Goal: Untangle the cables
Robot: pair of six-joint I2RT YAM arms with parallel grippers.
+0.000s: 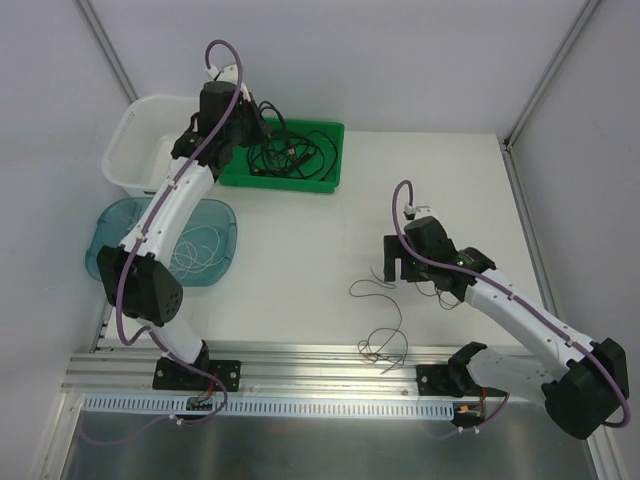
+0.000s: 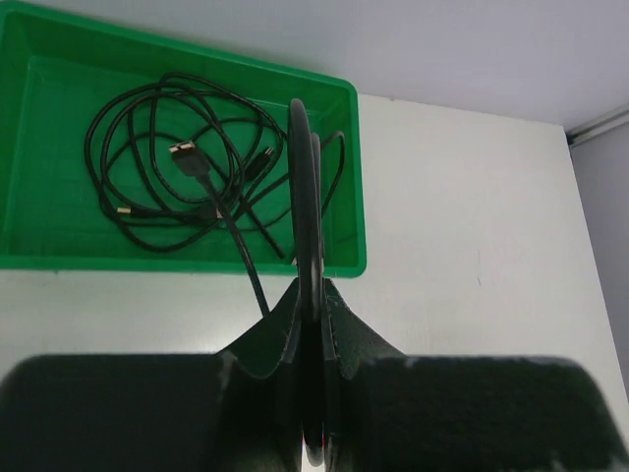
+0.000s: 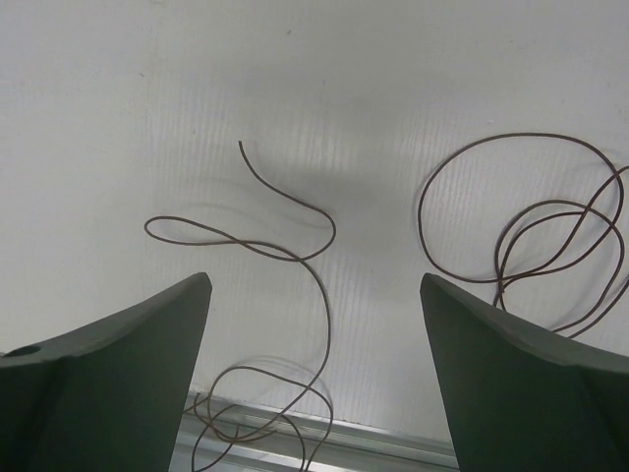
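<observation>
Black cables (image 1: 290, 155) lie coiled in a green tray (image 1: 330, 180) at the back of the table. My left gripper (image 1: 258, 127) hovers over that tray's left end. In the left wrist view the left gripper (image 2: 313, 290) is shut on a black cable loop (image 2: 300, 187) that rises from the black cables (image 2: 157, 167). A thin white cable (image 1: 195, 250) sits in the blue tray (image 1: 110, 240). A hair-thin brown wire (image 1: 385, 347) lies loose on the table. Just above it my right gripper (image 1: 398, 270) is open and holds nothing. The right wrist view shows the brown wire (image 3: 319, 261) between and beyond the right gripper (image 3: 314, 290), with more loops (image 3: 550, 231) to the right.
A white basket (image 1: 135, 140) stands at the back left, beside the green tray (image 2: 339, 88). The aluminium rail (image 1: 300, 365) runs along the table's near edge, and the brown wire's end loops reach it. White walls close in the back and sides.
</observation>
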